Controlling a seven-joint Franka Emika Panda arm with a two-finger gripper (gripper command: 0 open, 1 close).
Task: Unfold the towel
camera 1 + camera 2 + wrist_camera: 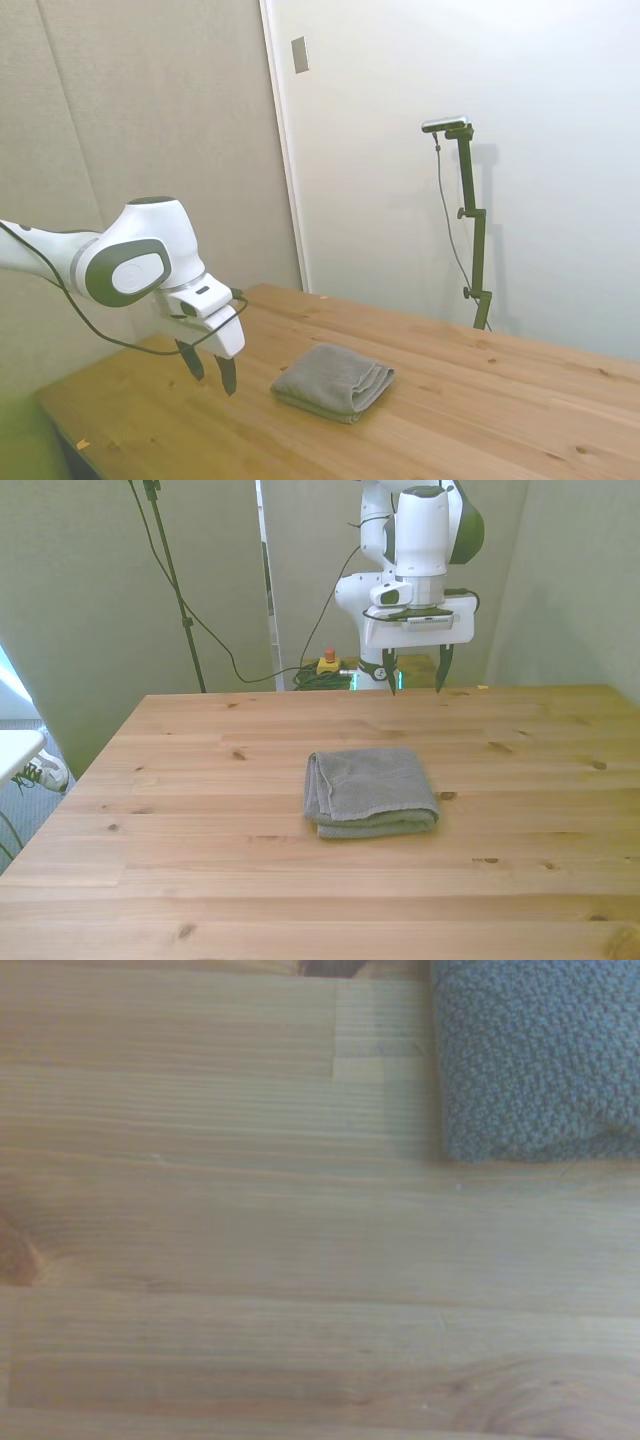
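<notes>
The small grey folded terry towel (370, 791) lies on the light wooden plank tabletop (180, 810), near its middle in the front view. The white arm's two-finger claw (412, 672) hangs above the tabletop's far edge, behind the towel and slightly toward the front view's right, well apart from it. In the wrist view, one towel corner (535, 1055) rests on bare planks (250, 1260).
</notes>
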